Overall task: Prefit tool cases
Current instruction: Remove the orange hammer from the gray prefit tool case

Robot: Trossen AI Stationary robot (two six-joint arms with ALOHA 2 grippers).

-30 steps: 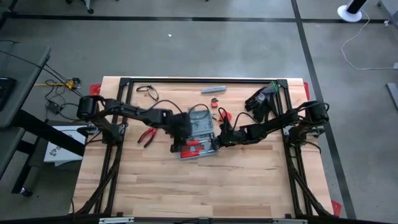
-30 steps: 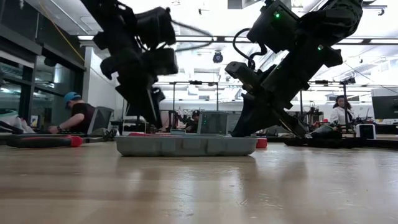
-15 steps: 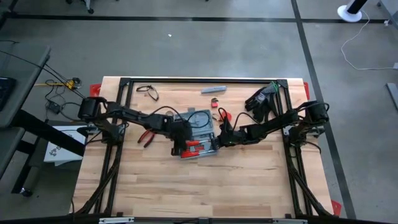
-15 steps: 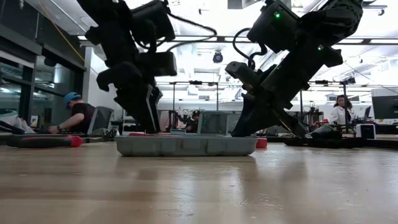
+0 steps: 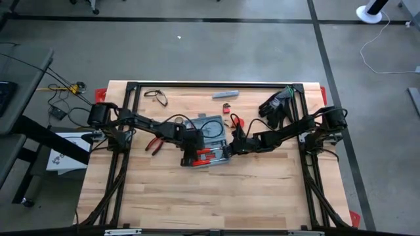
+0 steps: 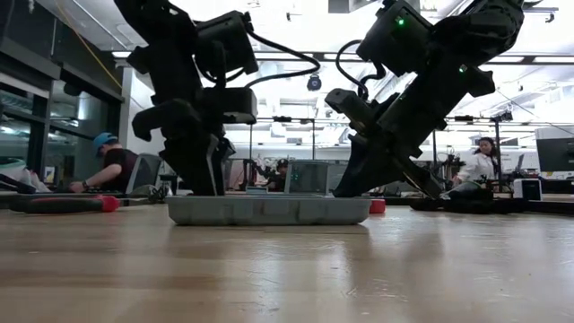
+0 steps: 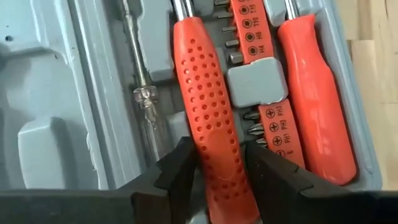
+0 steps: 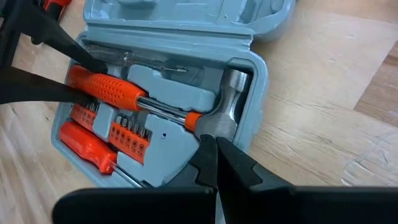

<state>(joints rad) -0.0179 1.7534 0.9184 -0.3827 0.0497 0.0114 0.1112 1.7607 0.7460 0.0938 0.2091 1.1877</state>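
The grey-blue tool case (image 5: pixel 211 141) lies open on the table, its tray toward the near edge and its lid (image 8: pixel 186 15) flat behind it. In the tray's recesses lie an orange-handled hammer (image 7: pixel 208 93), an orange screwdriver (image 7: pixel 314 106) and a strip of bits (image 7: pixel 258 81). My left gripper (image 7: pixel 219 177) reaches down into the tray from the left and is closing on the hammer's handle. My right gripper (image 8: pixel 211 158) is shut and sits at the tray's right end, by the hammer's steel head (image 8: pixel 227 106). My left gripper has the hammer's perforated orange handle (image 7: pixel 214 155) between its two fingers, one finger (image 7: pixel 177 168) on each long side. The fingers come from above, pointing down, and lie across the handle. The hammer lies flat in its recess in the tray. My right gripper has its shut fingertips (image 8: pixel 208 146) against the lower end of the hammer's steel head (image 8: pixel 214 127), by the tray's rim. It comes slanting down from the table's right side. The head lies in its recess.
Red-handled pliers (image 5: pixel 155 144) lie left of the case. A slim grey bar (image 5: pixel 224 94), small red parts (image 5: pixel 228 109) and a dark cord (image 5: pixel 155 96) lie toward the far edge, black gloves (image 5: pixel 275 105) at the far right. Bare wood stretches toward the near edge.
My left gripper has moved toward the near edge and down into the tray, its fingers now reaching the orange hammer handle. The right gripper and the case have kept still.
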